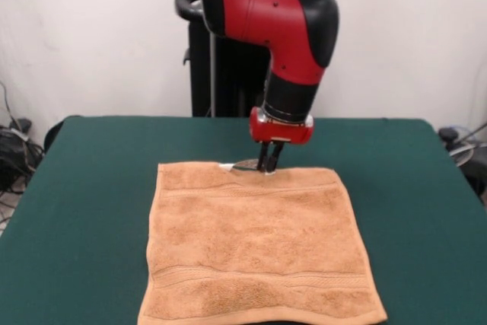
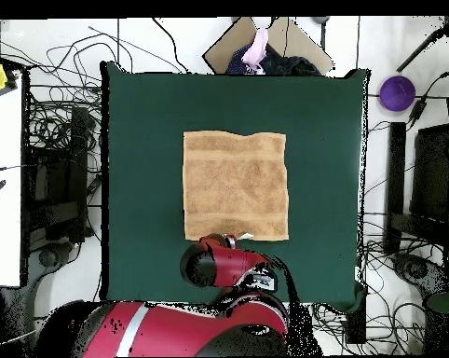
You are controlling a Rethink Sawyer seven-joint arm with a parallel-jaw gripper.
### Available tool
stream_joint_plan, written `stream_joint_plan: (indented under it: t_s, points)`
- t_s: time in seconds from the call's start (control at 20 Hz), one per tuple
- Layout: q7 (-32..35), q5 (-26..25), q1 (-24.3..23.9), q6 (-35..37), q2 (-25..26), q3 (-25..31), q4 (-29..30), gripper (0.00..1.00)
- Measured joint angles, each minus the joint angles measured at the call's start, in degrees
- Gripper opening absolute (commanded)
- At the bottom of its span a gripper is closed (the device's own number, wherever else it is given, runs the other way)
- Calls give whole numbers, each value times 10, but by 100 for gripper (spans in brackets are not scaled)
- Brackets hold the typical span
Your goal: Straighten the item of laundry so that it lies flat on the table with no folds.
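One towel (image 1: 259, 253) lies nearly flat mid-table (image 1: 84, 188), its far edge under the gripper (image 1: 268, 164). The jaws are together. Judging by that edge, any last pull should stay low, slow and straight toward the robot.

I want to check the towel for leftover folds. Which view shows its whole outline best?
The overhead view: the towel lies spread on the table with all four edges visible. The front view shows the towel closer, with its border bands, but its near edge runs to the picture's bottom, and the gripper covers part of the far edge.
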Motion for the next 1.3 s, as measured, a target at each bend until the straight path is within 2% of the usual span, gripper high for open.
stream_joint_plan:
  t_s: [0.3, 0.95, 1.3]
  points:
    - [0, 0, -1, -15, 0, 0, 7, 0]
    - [0, 0, -18, -100, 4, 0, 64, 0]
    - [0, 0, -24, -103, 4, 0, 74, 0]
